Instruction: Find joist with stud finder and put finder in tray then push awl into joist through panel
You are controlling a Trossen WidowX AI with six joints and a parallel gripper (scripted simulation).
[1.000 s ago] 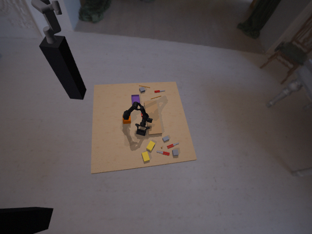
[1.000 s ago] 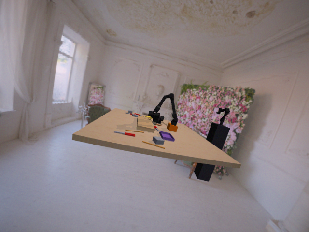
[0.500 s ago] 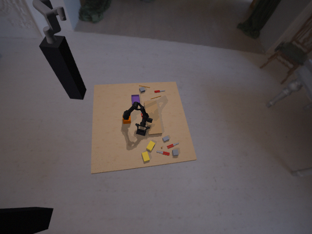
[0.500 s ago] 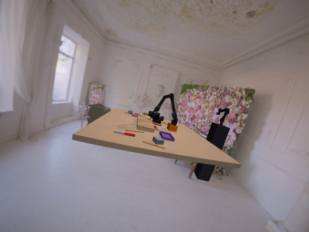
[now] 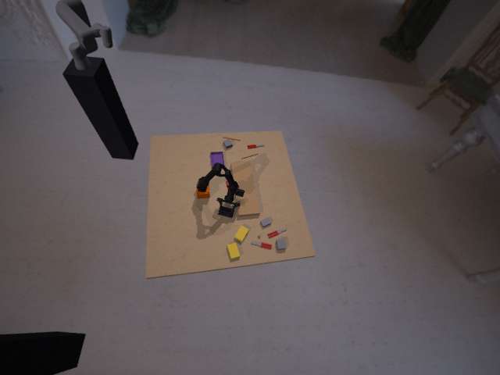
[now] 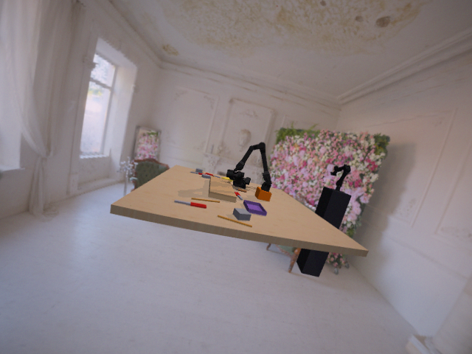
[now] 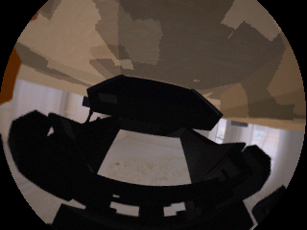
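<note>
Gripping the black stud finder (image 5: pixel 226 212) (image 7: pixel 153 103) crosswise at the tips of the gripper (image 5: pixel 227 207) (image 7: pixel 153 122), fingers spread wide against its two ends. Seen from above, hanging beside one end of the floor panel (image 5: pixel 251 203) (image 6: pixel 225 195), well apart from the purple tray (image 5: pixel 217 158) (image 6: pixel 263 212).

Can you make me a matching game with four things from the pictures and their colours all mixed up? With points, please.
Things:
1. The tray (image 5: pixel 216 158) (image 6: pixel 254 207)
2. The robot arm (image 5: pixel 217 168) (image 6: pixel 261 145)
3. The block under the arm's foot (image 5: pixel 203 194) (image 6: pixel 262 194)
4. The handle of the tool near two thin sticks (image 5: pixel 251 146) (image 6: pixel 198 204)

Colours:
A. Orange
B. Red
C. Purple
D. Black

Right pairs: 1-C, 2-D, 3-A, 4-B
</note>
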